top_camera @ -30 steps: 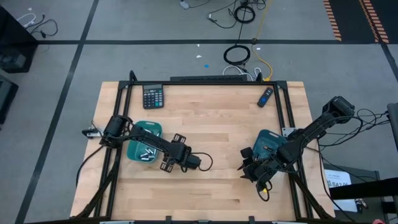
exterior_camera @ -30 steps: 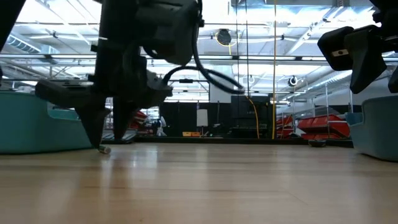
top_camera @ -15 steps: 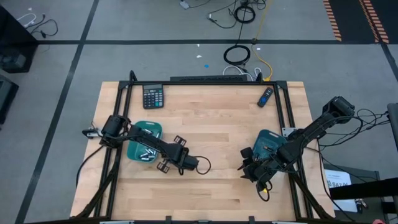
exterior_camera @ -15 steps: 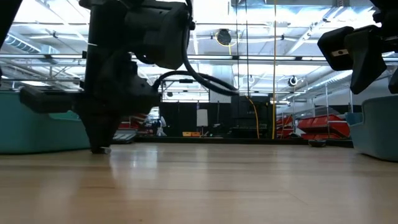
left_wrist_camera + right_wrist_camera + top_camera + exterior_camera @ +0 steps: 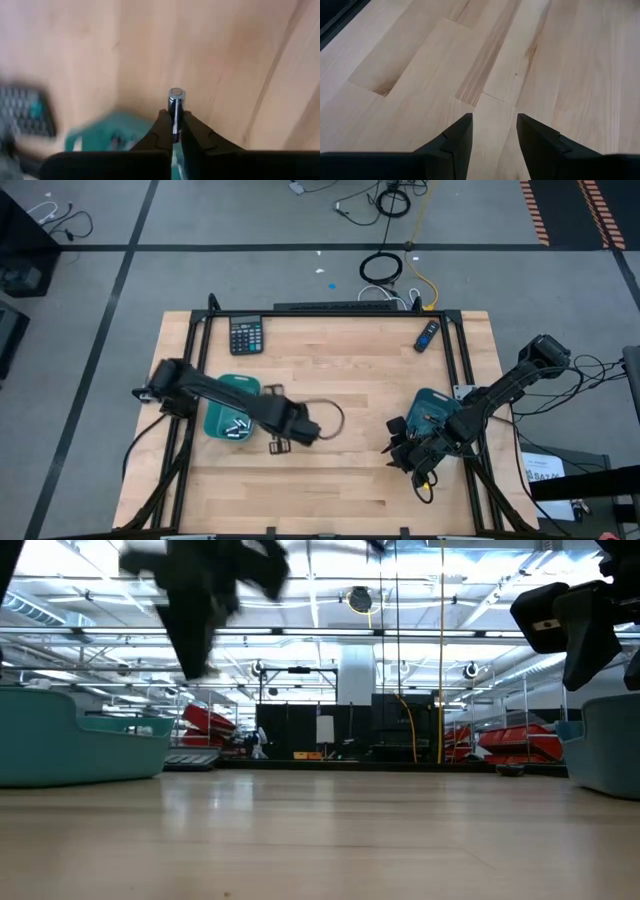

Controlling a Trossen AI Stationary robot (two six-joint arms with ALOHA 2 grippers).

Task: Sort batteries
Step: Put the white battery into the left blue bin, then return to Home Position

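left gripper clamped on a single battery, silvery with a darker band, the round cap end poking out past the fingertips; raised clear of the wooden table in the low view, blurred there near the top of the picture. seen from above, left gripper just beside the left teal tray, on its inner side, arm reaching across that tray from the table's left edge. several more batteries lying loose inside the left teal tray, pale little cylinders bunched toward its near end. same tray a blurred teal shape behind the held battery in the left wrist view, with the black calculator smeared off to one side. calculator at the far left of the table from overhead; dark blue remote at the far right, well apart from both arms. right gripper parted and holding nothing, bare wood planks between its fingers; from above low over the table's right side, just beside the right teal tray.
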